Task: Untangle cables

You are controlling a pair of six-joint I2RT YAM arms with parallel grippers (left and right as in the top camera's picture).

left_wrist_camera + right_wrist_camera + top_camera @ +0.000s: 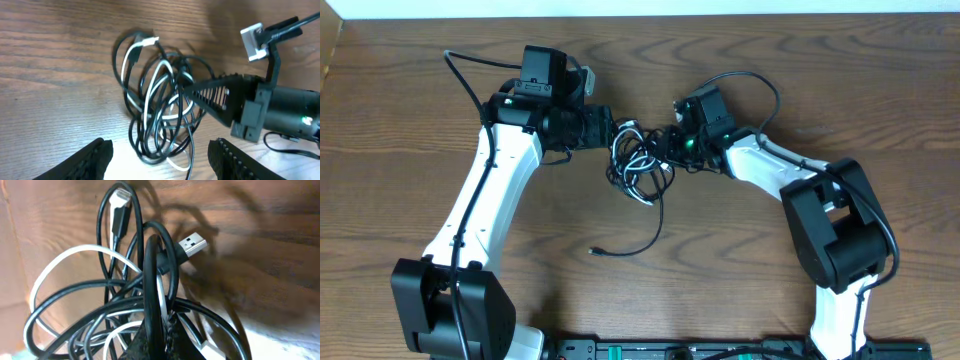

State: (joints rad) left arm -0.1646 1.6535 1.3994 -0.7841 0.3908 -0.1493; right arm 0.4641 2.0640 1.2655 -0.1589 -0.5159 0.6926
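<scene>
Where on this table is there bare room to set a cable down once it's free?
Bare wood left of the left arm, right of the right arm, and between the arms below the loose plug end. Crowded: the cables between left gripper and right gripper.

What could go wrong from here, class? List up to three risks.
The right gripper is shut on several strands of the cables; pulling may tighten the knot.
The left gripper is open above them, so they might all drag along.
The plug could snag on a loop.
</scene>
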